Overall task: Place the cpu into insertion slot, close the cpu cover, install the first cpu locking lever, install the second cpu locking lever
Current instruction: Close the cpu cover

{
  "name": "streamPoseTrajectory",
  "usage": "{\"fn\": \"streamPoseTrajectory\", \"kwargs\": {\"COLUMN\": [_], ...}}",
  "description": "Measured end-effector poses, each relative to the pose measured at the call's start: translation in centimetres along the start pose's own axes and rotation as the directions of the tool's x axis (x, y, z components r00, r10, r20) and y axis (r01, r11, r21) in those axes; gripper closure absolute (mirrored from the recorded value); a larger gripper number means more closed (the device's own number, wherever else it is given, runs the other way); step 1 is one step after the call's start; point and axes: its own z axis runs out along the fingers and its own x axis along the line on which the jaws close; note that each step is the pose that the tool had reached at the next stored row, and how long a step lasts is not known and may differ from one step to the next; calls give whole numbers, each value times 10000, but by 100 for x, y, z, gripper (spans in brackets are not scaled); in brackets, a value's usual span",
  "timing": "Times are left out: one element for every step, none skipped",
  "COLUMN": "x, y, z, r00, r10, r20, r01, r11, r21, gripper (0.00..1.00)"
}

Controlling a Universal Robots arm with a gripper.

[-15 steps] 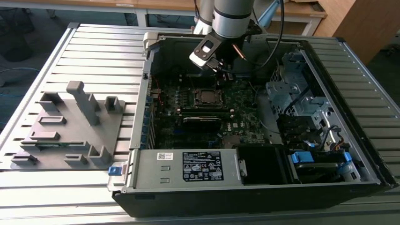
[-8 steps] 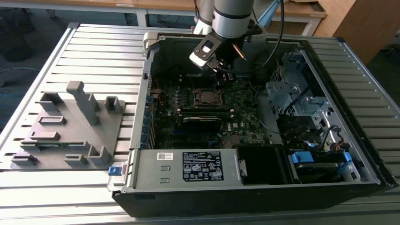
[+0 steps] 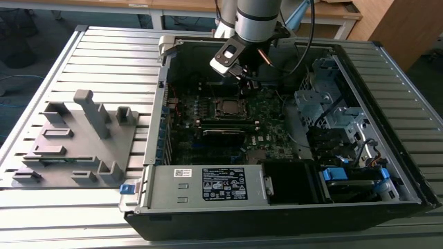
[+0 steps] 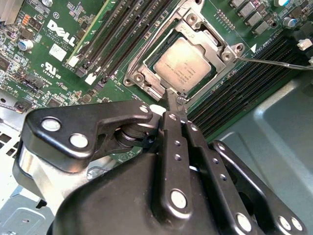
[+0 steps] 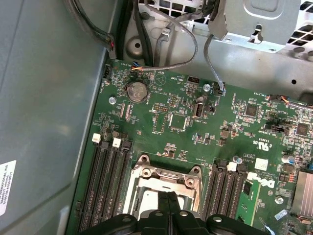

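While the cpu (image 3: 229, 107) lies just beyond them at the exterior view's centre, the closed fingers (image 4: 171, 115) touch the cover (image 4: 208, 39) edge.

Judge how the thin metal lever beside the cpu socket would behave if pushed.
The lever is a long thin wire, so likely springy rather than rigid. Being smooth bare metal, it could slip sideways under a push.
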Motion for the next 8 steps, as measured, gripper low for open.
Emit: {"fn": "streamPoseTrajectory", "kwargs": {"x": [0, 0, 0, 0, 0, 0, 0, 0], "y": [0, 0, 0, 0, 0, 0, 0, 0], "z": [0, 0, 0, 0, 0, 0, 0, 0], "r00": [10000, 10000, 9999, 9997, 9995, 9994, 9993, 9992], "r10": [-26, -78, -147, -225, -301, -355, -382, -393], "r20": [0, -2, -3, -4, -6, -8, -8, -8], "r01": [26, 78, 147, 225, 301, 355, 382, 393], "r11": [10000, 10000, 9999, 9997, 9995, 9994, 9993, 9992], "r21": [0, 0, 0, 0, 0, -1, -1, -1], "gripper": [90, 90, 90, 90, 90, 90, 90, 90]}}
